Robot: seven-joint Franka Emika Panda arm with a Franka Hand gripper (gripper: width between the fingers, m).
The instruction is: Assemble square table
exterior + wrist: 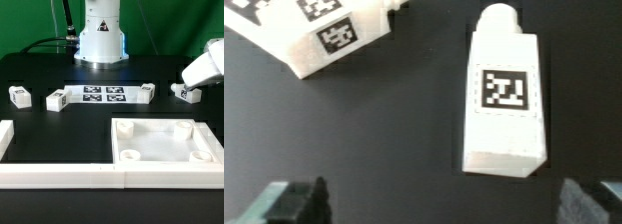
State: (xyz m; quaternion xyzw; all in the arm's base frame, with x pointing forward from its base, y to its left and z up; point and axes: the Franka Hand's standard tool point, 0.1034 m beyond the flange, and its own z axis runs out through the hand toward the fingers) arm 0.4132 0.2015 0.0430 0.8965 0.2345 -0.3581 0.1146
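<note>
Wide-spread tool (pixel 441 203) over tagged leg block (pixel 505 95)

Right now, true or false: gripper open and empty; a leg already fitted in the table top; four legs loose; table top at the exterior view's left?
1. The gripper is open and holds nothing. True.
2. A leg is already fitted in the table top. False: its corner sockets are empty.
3. Four legs lie loose. True.
4. The table top sits at the exterior view's left. False: it is at that view's right, against the white bars.
</note>
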